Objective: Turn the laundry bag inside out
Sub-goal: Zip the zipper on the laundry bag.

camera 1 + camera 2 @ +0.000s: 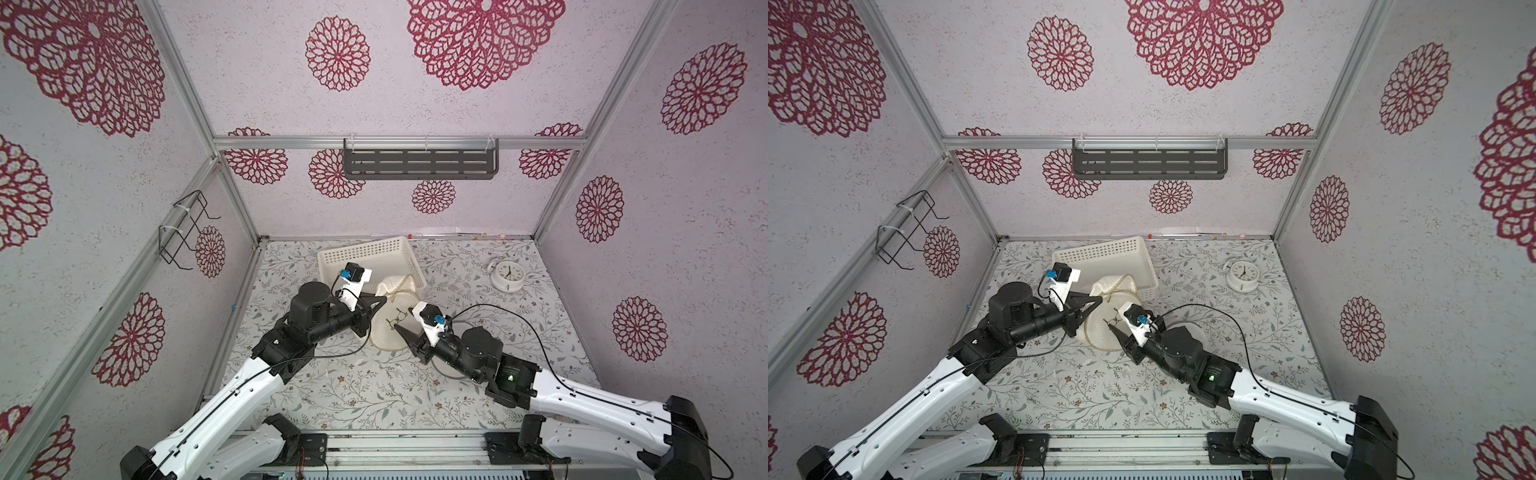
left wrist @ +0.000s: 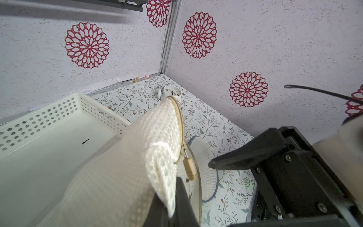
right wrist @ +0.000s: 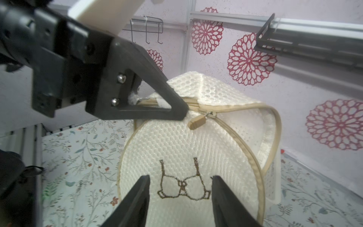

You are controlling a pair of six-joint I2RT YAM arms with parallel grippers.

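Count: 2 laundry bags (image 1: 388,328), 1 white basket (image 1: 365,251), 1 clock (image 1: 508,273), 2 arms, all on or over the floral worktop (image 1: 353,390).

Left fingers (image 3: 172,106) are clamped on the bag's beige zipper trim, and the zipper pull (image 3: 197,121) hangs just beside their tip. Right fingers (image 3: 141,188) stand apart with nothing pinched. They straddle the embroidered bra motif (image 3: 183,182); contact with the mesh can't be told.

Right wrist view: the motif, and the trim splitting into two arcs at the pull. Left wrist view only: mesh (image 2: 157,141) pinched between the left fingers (image 2: 183,198), a dark speck on the basket floor, and the right fingers' tip (image 2: 216,164) close by. Top and right wrist views: grey shelf (image 1: 1149,164) and wire rack (image 1: 905,228) on the walls.

The bag's round panel hangs upright in front of the right fingers. Its upper fold is raised at the left fingers and leans over the basket's near corner. The long axis runs from the right fingers towards the basket. The clock sits well apart from both.
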